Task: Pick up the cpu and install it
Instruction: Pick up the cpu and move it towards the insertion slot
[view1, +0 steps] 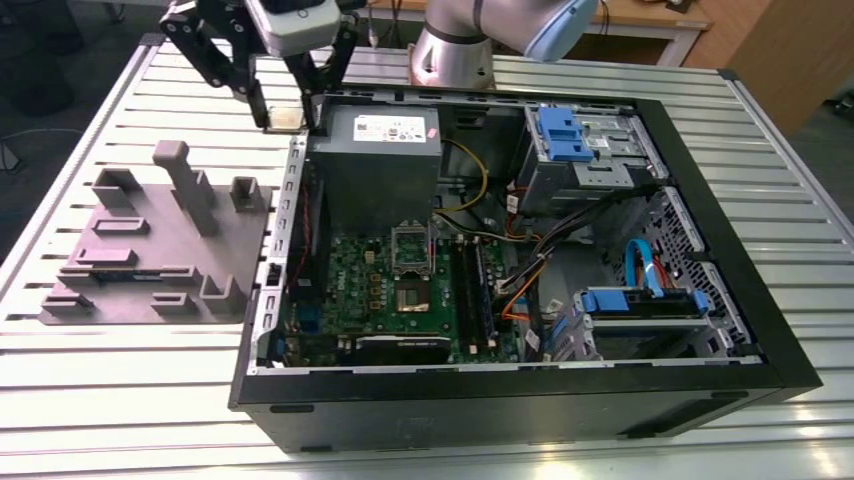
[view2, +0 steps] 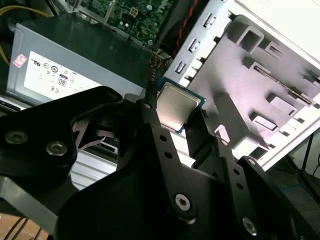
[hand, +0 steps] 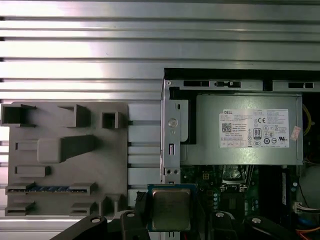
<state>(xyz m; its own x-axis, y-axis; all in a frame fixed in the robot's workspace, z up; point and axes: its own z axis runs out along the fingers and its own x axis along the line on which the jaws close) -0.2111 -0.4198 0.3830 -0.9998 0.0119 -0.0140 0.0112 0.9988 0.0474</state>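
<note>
On the ribbed silver metal bench (view1: 120, 400), near the edge at the exterior view's left, lies a grey moulded plastic fixture tray (view1: 147, 250). Just past it, raised above the far left corner of the open black computer case (view1: 747, 340), the black end effector (view1: 283, 110) pinches the cpu (view1: 283, 117) — a small square chip, silver-topped, green-rimmed — by two opposite edges. Beneath sits a grey metal power-supply box (view1: 378, 170), its white label (view1: 387, 128) dense with black print. In front of it lies the green motherboard (view1: 400, 300).
</note>
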